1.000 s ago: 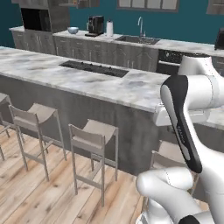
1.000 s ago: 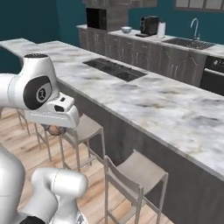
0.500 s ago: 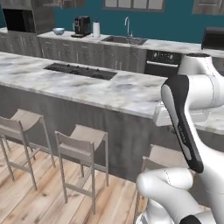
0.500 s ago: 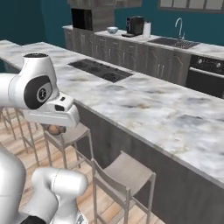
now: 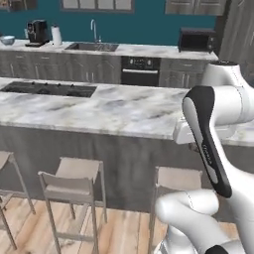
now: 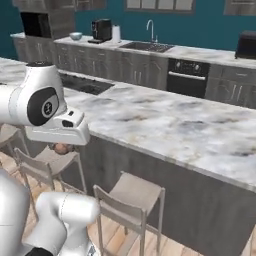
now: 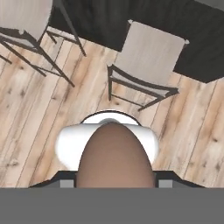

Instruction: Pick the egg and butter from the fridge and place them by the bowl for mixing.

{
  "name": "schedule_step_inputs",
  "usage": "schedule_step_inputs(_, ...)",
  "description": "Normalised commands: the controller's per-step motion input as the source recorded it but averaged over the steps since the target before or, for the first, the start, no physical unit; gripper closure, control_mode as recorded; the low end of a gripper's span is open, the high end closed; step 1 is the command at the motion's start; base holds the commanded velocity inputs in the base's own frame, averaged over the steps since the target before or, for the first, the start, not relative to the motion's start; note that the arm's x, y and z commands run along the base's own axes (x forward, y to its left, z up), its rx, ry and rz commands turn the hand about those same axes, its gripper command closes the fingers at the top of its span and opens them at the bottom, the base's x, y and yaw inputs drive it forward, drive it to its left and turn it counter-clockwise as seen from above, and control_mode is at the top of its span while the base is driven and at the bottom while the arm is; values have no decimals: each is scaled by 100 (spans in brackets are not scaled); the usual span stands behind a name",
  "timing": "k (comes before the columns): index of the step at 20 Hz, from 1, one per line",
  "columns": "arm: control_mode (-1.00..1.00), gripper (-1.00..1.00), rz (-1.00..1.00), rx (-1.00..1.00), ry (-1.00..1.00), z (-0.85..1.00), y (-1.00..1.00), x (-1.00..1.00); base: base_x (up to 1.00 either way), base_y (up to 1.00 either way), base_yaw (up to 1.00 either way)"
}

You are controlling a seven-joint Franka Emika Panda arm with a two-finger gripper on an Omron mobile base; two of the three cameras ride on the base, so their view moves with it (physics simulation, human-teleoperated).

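The gripper [image 7: 113, 183] grips the egg [image 7: 114, 156] — stools [image 7: 148, 59] below.

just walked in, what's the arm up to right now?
The arm is carrying the egg, a brown oval held in the gripper with the jaws shut on it, high above the wood floor beside the bar stools. It is on the stool side of the marble island. The bowl sits on the far back counter near the coffee machine.

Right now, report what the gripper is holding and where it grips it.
The gripper holds the egg, a finger on each of its sides; its rounded end points away from the hand. The same egg shows under the hand in the right base view.
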Motion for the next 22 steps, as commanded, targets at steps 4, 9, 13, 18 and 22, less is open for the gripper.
schedule_step_inputs(4,100,100,0,0,0,0,0,0,-4,0,-96)
schedule_step_inputs(9,100,100,0,0,0,0,0,0,-15,-9,-85)
schedule_step_inputs(13,100,100,0,0,0,0,0,0,-7,-15,-84)
schedule_step_inputs(18,100,100,0,0,0,0,0,0,3,-48,-77)
schedule_step_inputs(22,100,100,0,0,0,0,0,0,24,-50,-74)
